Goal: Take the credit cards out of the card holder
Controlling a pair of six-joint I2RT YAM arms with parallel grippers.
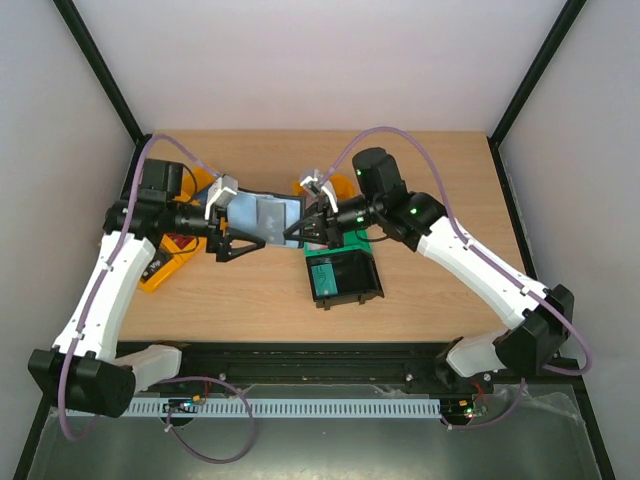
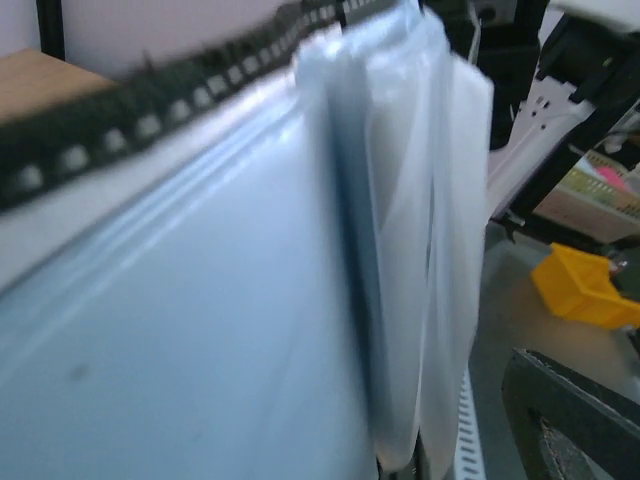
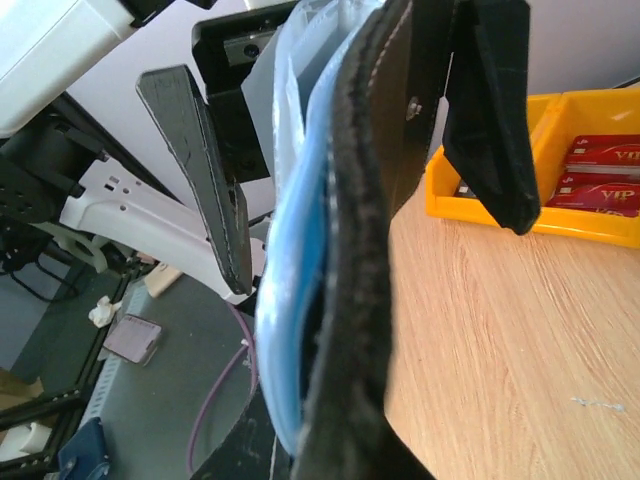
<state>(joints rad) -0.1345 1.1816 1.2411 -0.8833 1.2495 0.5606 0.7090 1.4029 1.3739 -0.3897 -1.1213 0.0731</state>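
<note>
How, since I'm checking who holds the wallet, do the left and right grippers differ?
The left gripper is open, its fingers spread wide at the left end of the card holder. The right gripper is shut on the holder's right edge. So the right gripper holds the card holder, while the left gripper grips nothing. Both point toward each other, meeting at the card holder.

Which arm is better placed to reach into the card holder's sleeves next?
Left. The right gripper is shut on the card holder, holding it up; the left gripper stands open beside its clear sleeves, free to pinch.
</note>
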